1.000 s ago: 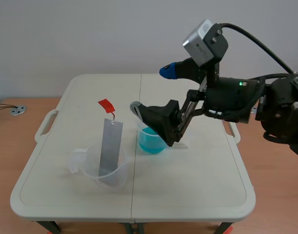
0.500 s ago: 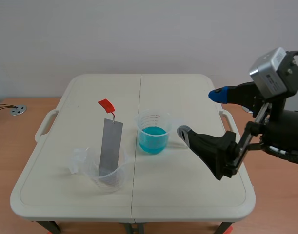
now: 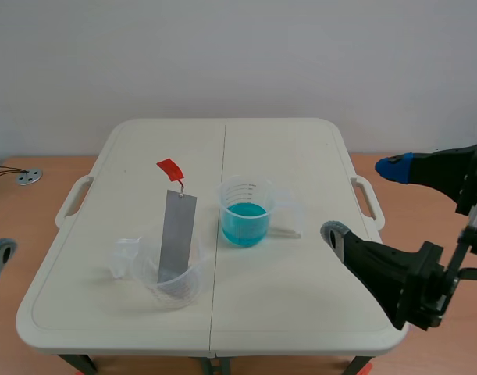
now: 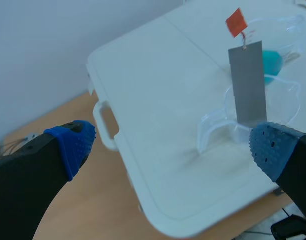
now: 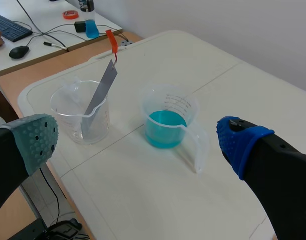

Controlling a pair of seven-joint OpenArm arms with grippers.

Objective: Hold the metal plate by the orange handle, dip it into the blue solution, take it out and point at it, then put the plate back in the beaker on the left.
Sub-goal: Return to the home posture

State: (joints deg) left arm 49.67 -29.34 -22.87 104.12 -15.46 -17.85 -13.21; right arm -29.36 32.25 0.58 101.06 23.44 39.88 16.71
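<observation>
**Gripping the orange handle: approach notes**

We log the metal plate (image 3: 177, 238) leaning near-upright in the clear empty beaker (image 3: 164, 283), left of centre and low in the scene view. Its orange handle (image 3: 170, 167) hangs off the top edge by a short link. The plate is a flat, matte grey strip, a long rectangle, with its lower end inside the beaker.

The beaker of blue solution (image 3: 244, 223) stands just beside it, near centre frame.

The right gripper (image 3: 361, 200) hangs at lower right, fingers wide apart and empty. The left gripper (image 4: 172, 145) is likewise spread and empty, off the left edge of the table (image 3: 300, 148).

Our judgement:
- Pinch the small tag squarely.
- Lift straight up past the rim.
- Expect the plate to swing, and avoid tipping the light beaker.
</observation>
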